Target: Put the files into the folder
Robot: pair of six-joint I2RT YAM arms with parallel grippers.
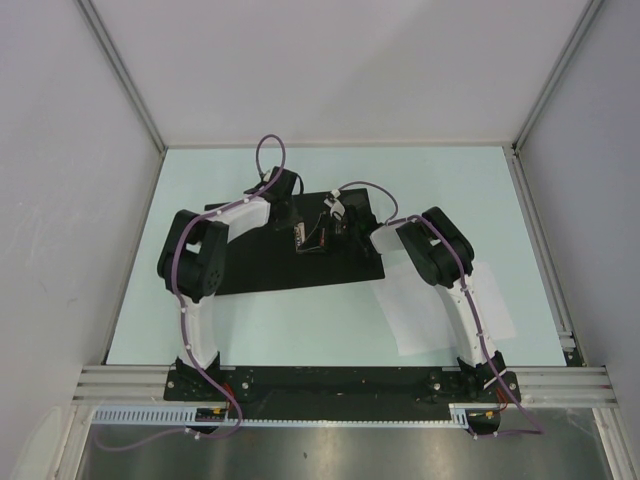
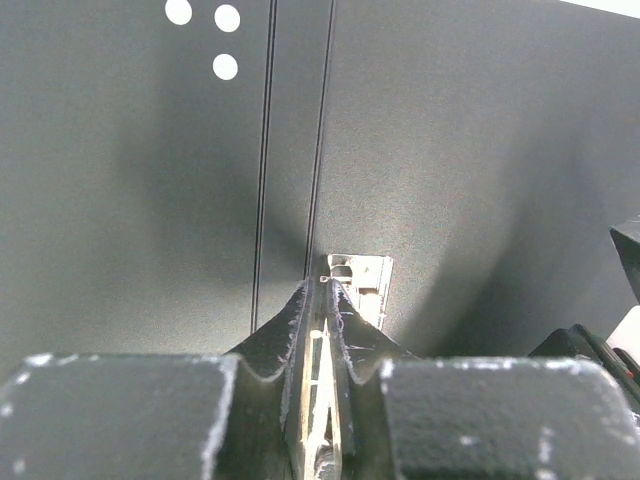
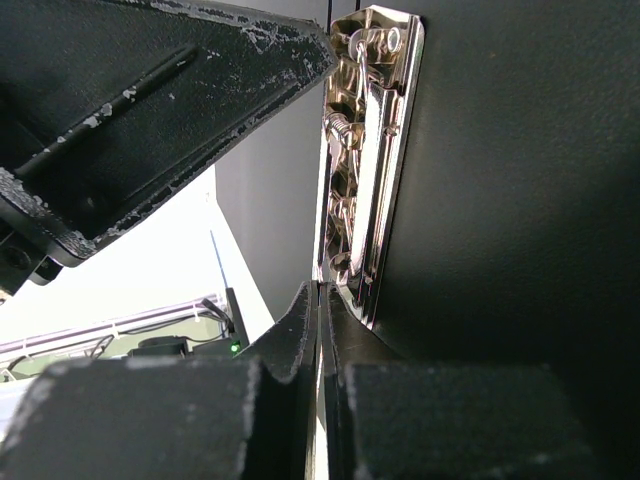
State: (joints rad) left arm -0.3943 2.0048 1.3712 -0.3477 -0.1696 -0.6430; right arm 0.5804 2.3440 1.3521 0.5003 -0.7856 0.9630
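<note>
The left gripper was clamped on a pale strip that looked like the lever of the clip. The right gripper had its fingers pressed together at one end of that clip; whether they pinched any part of it could not be told. Both met over the middle of the folder, which lay open, black side up. Its long axis ran across the arms' front, its spine creases pointing away from them. The files lay flat just right of the folder, skewed to it, partly under the right arm. They would probably be light, limp and slippery, and hard to pinch flat. A free corner or the edge farthest from the folder seemed the best hold.
</note>
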